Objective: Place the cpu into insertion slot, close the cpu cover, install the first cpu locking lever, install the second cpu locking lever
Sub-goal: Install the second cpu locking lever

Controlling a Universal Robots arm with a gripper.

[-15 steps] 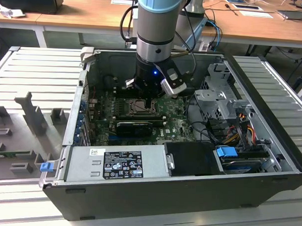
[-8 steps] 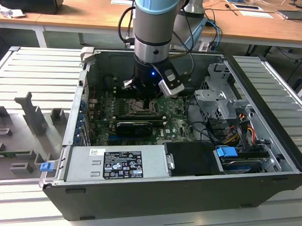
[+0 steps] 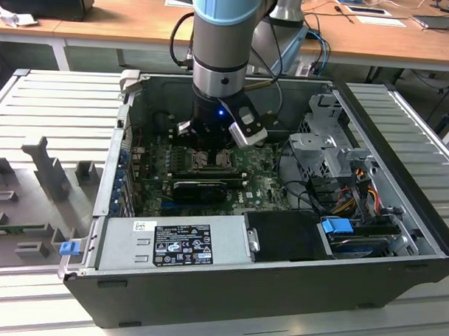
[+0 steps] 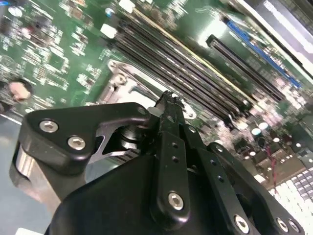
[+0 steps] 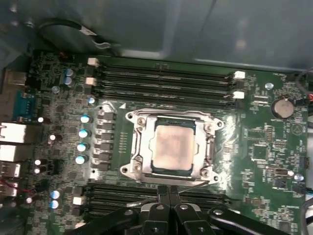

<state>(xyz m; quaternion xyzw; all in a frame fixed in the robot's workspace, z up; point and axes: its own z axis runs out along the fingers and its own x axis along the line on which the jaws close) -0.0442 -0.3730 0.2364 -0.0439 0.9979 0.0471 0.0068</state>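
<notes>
In the first wrist view the cpu [image 5: 171, 149], a dull grey square chip, lies flat in the insertion slot [image 5: 171, 172] on the green motherboard. The cpu cover [image 5: 141, 147], a silvery frame, lies down around the chip. My gripper [image 5: 169, 189] is shut, its black fingertips together just off the cover's edge, beside a thin wire locking lever [image 5: 193, 184]. In the second wrist view the gripper [image 4: 168, 98] points down at the metal frame's rim [image 4: 128, 78]. In the exterior view the gripper [image 3: 210, 147] hangs low inside the open computer case, over the socket [image 3: 212, 162].
Long black memory slots [image 5: 161, 81] flank the socket on two sides. In the exterior view a grey power supply [image 3: 181, 244], a black card [image 3: 200, 188], a drive cage [image 3: 325, 146] and loose cables [image 3: 356, 187] crowd the case, whose walls [image 3: 110, 171] ring the board.
</notes>
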